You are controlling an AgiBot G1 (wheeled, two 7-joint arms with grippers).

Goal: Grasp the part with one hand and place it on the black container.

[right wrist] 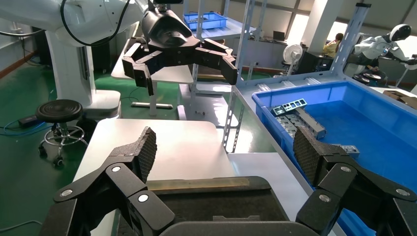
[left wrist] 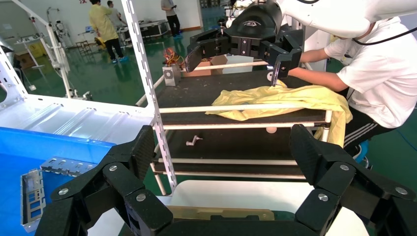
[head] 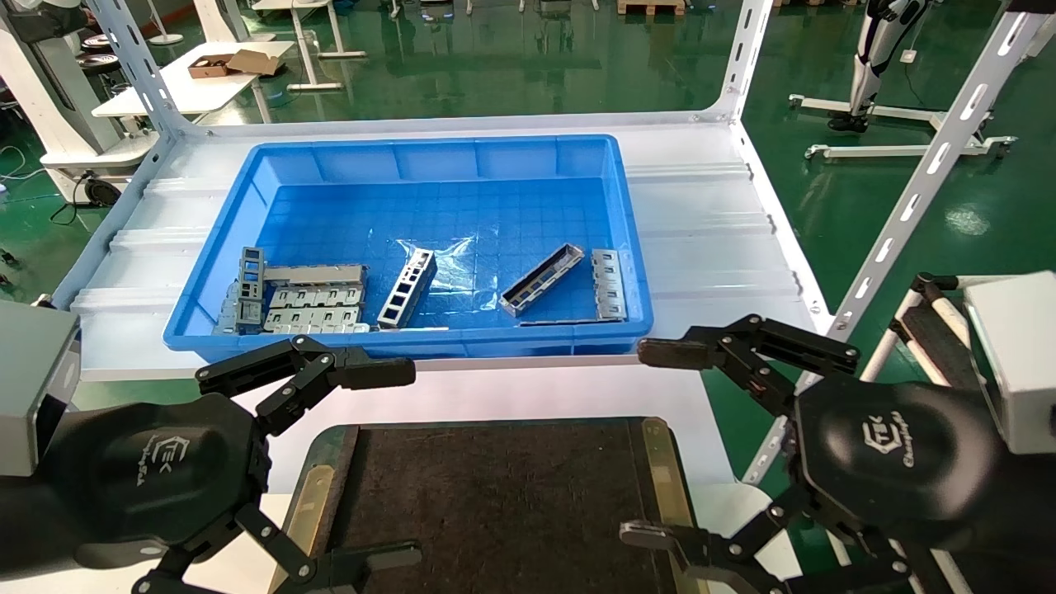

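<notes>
The part (head: 542,279), a slim grey open-topped channel, lies slanted on the floor of the blue bin (head: 206,272), right of middle. The black container (head: 495,503), a shallow felt tray with brass strips (head: 660,470), lies on the white table in front of the bin. My left gripper (head: 394,464) is open and empty over the tray's left edge. My right gripper (head: 656,444) is open and empty over the tray's right edge. Each wrist view shows its own open gripper, the left (left wrist: 223,152) and the right (right wrist: 223,152), with the tray's edge (right wrist: 211,201) below.
A ladder-like grey strip (head: 407,289), flat perforated plates (head: 313,301) and another plate (head: 608,285) also lie in the bin. White slotted frame posts (head: 916,190) stand at the shelf's corners. A black-topped cart with a yellow cloth (left wrist: 275,98) stands to the right.
</notes>
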